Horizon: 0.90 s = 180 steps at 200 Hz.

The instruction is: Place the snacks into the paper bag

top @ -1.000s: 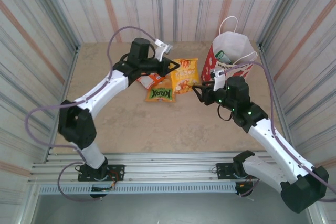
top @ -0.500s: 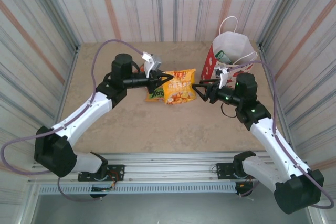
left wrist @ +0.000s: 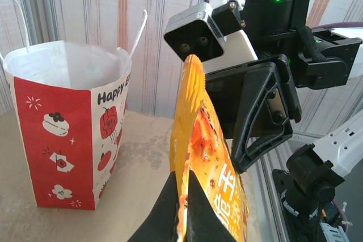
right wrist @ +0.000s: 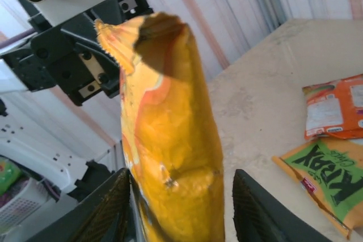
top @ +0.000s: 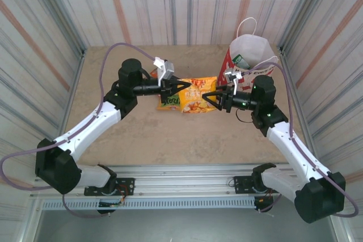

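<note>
**Snack packet held in the air between both end effectors**

*Top external view.* The left end effector [top: 184, 85] is clenched on the left edge of a yellow-orange packet [top: 197, 96]. It holds the packet above the counter [top: 142, 134], left of the paper bag [top: 249, 49], which stands open at the far right. The right end effector [top: 209, 96] meets the packet's right edge. A green KRAX packet [top: 168, 102] lies on the counter beneath.

*Left wrist view.* The left fingers [left wrist: 161, 219] pinch the packet's lower seam. The packet stands upright on edge, its top crimp free, with the bag upright to the left.

*Right wrist view.* The right fingers [right wrist: 249, 208] straddle the packet and are not yet clamped: a gap shows on one side. An orange packet [right wrist: 334, 106] lies beyond on the counter, just beside the KRAX one.

*Handling.* The packet is probably light, with a thin, slick, crinkly film and a brittle filling. The flat sealed seam looks the safer hold, as the puffed middle may slip or crush.
</note>
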Motion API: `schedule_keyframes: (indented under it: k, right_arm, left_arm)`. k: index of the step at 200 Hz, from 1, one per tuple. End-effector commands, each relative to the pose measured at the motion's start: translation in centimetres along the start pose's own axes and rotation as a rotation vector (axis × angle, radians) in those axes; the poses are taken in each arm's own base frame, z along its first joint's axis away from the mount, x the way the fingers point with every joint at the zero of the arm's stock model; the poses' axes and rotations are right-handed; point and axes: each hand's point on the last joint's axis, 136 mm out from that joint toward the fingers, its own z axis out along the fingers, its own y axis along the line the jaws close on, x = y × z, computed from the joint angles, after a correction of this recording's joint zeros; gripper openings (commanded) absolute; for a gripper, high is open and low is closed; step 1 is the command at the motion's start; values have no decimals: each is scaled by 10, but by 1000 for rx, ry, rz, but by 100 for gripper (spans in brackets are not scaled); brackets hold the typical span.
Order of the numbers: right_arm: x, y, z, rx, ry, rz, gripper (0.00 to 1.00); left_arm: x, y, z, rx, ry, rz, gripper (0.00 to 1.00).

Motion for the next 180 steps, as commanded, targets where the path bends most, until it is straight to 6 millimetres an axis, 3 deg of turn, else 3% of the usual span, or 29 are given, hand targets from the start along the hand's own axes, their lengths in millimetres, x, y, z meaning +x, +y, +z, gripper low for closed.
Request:
schedule_keyframes:
  k: [1, 12, 44, 50, 94, 150, 180]
  right_arm:
    - [-2, 11, -3, -59, -2, -32, 36]
    - [-2, 12, -3, -58, -3, -41, 25]
    - [0, 1, -4, 4, -7, -61, 9]
    - [-4, 8, -8, 10, -24, -90, 8]
    - [-12, -1, -21, 150, -14, -187, 8]
    - [-56, -14, -58, 381, 20, -538, 9]
    - [-93, -31, -83, 477, 41, -656, 7]
  left_arm:
    - [-12, -9, 1, 37, -29, 66, 0]
    - [-12, -8, 2, 27, -27, 67, 1]
    - [-10, 0, 0, -30, -15, 56, 25]
    - [-10, 1, 0, -38, -13, 55, 27]
    - [-8, 27, -4, -199, 37, 6, 61]
    - [7, 67, -14, -412, 144, -30, 71]
    - [15, 82, -14, -410, 220, -85, 71]
